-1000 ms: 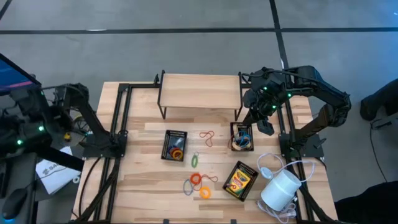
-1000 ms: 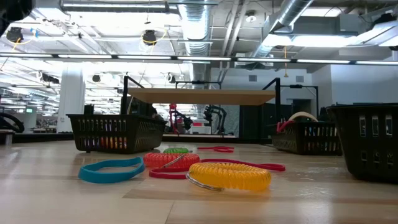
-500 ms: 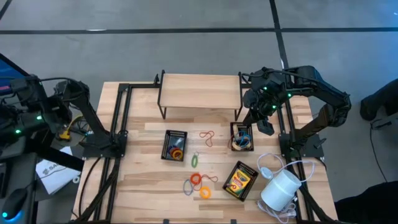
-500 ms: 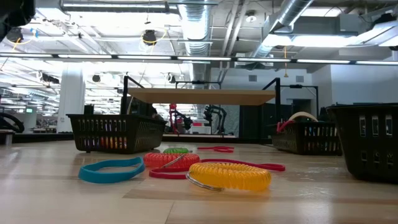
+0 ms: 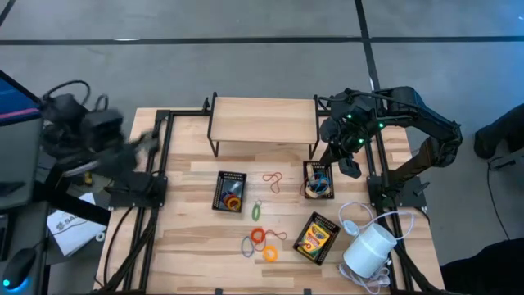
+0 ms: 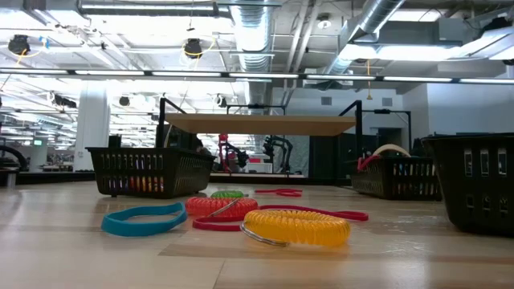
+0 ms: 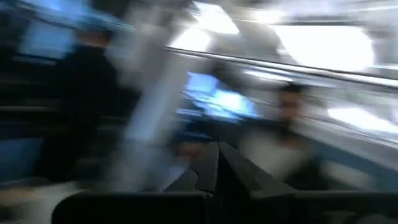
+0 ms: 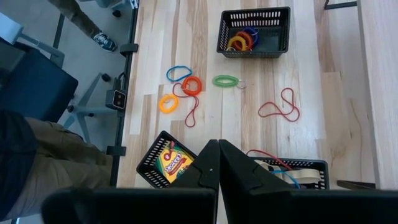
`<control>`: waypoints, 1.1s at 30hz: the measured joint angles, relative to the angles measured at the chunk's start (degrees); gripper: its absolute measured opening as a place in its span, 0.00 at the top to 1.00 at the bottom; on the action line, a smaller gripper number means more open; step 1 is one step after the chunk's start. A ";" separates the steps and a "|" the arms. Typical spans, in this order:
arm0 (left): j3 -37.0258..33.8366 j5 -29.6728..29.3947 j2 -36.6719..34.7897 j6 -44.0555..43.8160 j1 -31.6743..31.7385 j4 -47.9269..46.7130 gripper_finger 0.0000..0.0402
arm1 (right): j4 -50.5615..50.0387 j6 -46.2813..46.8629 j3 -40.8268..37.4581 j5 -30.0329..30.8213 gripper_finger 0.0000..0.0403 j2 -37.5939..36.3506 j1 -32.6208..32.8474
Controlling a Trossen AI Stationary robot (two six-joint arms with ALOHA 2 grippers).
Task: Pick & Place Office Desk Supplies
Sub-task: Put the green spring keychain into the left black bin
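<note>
Coiled loops, some already in the left mesh tray (image 5: 231, 190) and right mesh tray (image 5: 318, 180), leave a yellow loop (image 5: 269, 254), orange loop (image 5: 259, 236), green loop (image 5: 256, 211) and red loop (image 5: 273, 181) loose on my desk (image 5: 188, 246), the crayon box (image 5: 315, 238) sits in its own tray, my right tool (image 5: 348, 168) hangs pinched empty above the right tray, and my left tool (image 7: 214, 163), also pinched, is off-desk.

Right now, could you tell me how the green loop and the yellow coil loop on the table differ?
The green loop is a narrow oval lying alone near the table's middle. The yellow coil loop is rounder and sits by the orange loop and blue loop, nearer the front edge. Both lie flat on the wood, outside the trays.
</note>
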 joint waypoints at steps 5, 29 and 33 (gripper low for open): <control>-0.25 -31.16 0.59 5.05 9.57 -9.83 1.00 | 0.02 0.82 0.01 0.00 1.00 0.00 0.00; -1.48 -44.65 24.11 2.54 11.42 -13.19 1.00 | 0.82 -4.32 0.02 0.02 1.00 -0.02 -0.07; -1.41 -38.57 27.11 6.94 11.82 2.76 1.00 | 1.83 -5.89 0.03 0.02 1.00 -0.02 -0.13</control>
